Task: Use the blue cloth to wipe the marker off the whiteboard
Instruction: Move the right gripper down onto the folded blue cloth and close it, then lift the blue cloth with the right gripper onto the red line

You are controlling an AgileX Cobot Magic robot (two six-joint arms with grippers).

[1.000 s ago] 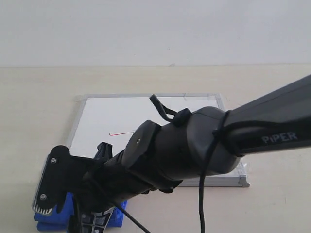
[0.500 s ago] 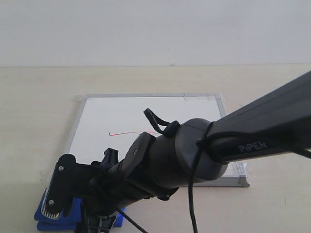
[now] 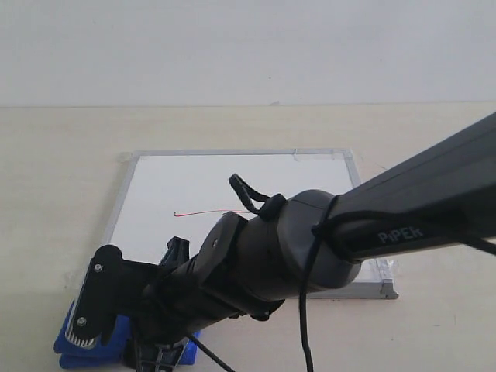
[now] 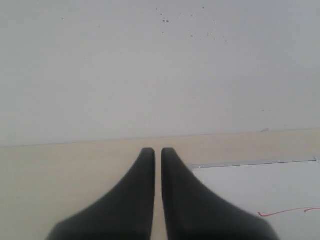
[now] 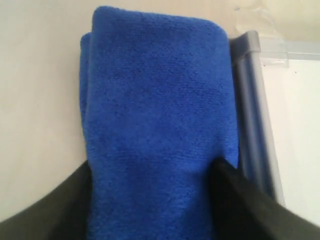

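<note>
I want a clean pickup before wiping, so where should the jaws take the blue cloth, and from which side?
Come from above and pinch the blue cloth across its narrow width, mid-length, where the right gripper straddles it, jaws open. It lies flat and folded, one long edge right beside the frame of the whiteboard.

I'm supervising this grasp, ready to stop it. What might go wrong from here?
One finger of the right end effector sits close beside the whiteboard frame; closing may catch it and shift the board. The blue cloth is folded, so a pinch might lift only some layers and let it unfold.
</note>
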